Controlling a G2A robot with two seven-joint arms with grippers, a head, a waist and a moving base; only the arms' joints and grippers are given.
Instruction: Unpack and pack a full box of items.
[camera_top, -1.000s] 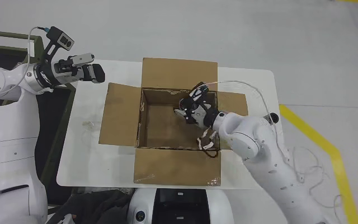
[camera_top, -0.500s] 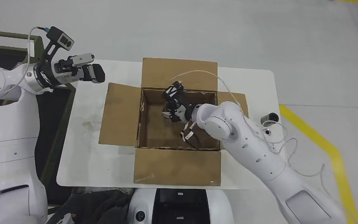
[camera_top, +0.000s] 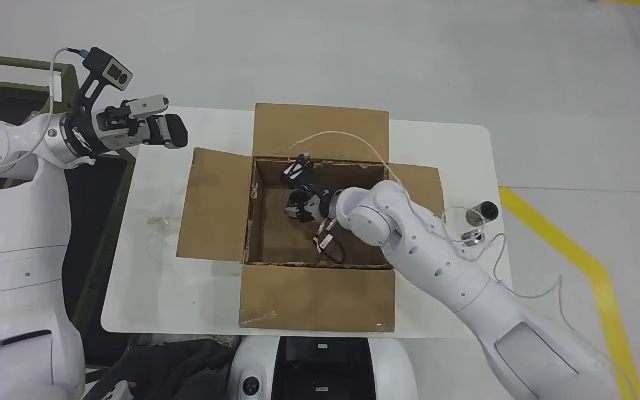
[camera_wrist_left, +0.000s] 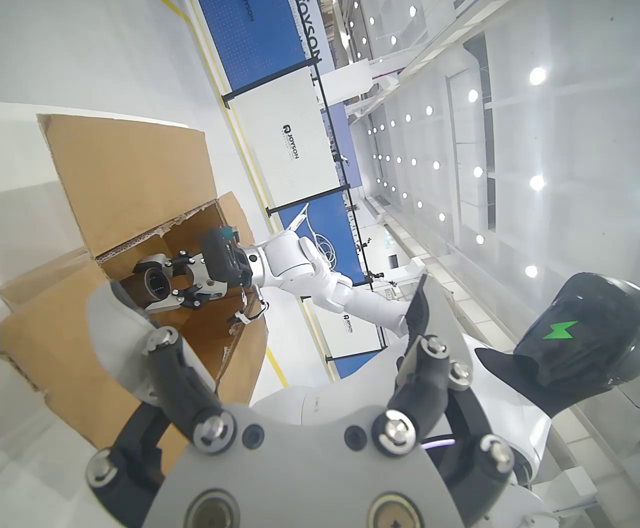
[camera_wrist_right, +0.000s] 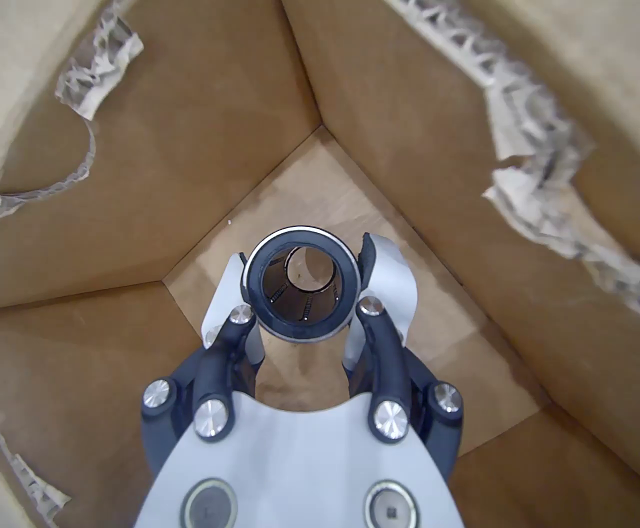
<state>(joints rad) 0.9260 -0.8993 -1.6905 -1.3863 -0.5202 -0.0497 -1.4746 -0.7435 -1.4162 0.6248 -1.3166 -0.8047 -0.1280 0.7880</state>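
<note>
Our right jaws are closed on the sides of a hollow metal sleeve (camera_wrist_right: 303, 327), held down inside the open cardboard box (camera_top: 215, 205). It faces a floor corner, and torn wall edges stand close on two sides. Our left jaws are spread wide and hold nothing. They hang over the far left corner of the table (camera_top: 150, 270), well apart from the box flaps.

The white, jointed right arm (camera_top: 430, 250) is extended forward with the elbow bent inward and the wrist pitched down. The right gripper (camera_wrist_right: 303, 280), grey fingers on black linkages, is clamped on a short metal cylinder with black end ring (camera_wrist_right: 303, 239), one finger on each side. The left arm (camera_top: 40, 140) is held level, out to the side. The left gripper (camera_wrist_left: 267, 300) has its fingers spread wide.
</note>
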